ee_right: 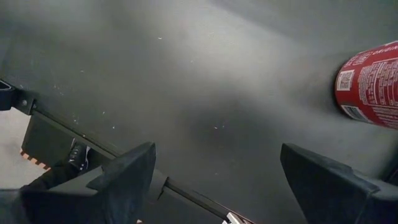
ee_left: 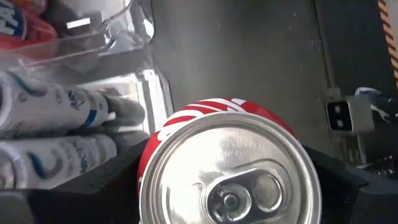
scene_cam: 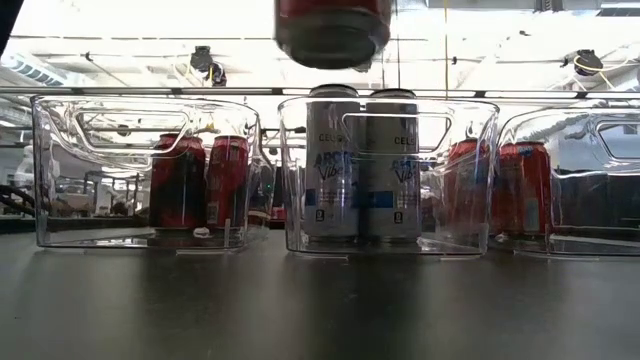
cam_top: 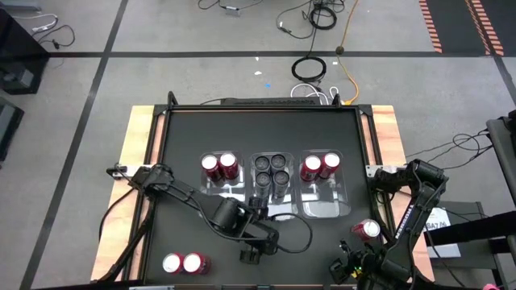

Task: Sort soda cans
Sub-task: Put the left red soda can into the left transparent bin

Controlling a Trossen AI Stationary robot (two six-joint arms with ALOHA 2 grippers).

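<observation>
**Left wrist view: red can in hand, bin still to choose**

Left wrist view showed my left gripper [ee_left: 224,190] spread wide around a red soda can [ee_left: 230,149], one finger on each side of its body and its silver top facing the camera. In the low view that can [scene_cam: 332,30] hung clear of the table, in front of the middle bin [scene_cam: 388,240], so I judged the hold was carrying it.

The middle bin held the pale Celsius cans [scene_cam: 360,170] — the wrong place for it. Red cans stood in the left bin [cam_top: 208,187] and the right bin [cam_top: 322,205]; the left looked the nearer to me. I thought it best to keep the can level, lift it over the rim, and lower it beside the two red cans [cam_top: 219,167] before letting go — not drop it from above.

My right gripper [ee_right: 214,180] waited wide open and empty at the front right, near a standing red can [ee_right: 372,84].
</observation>
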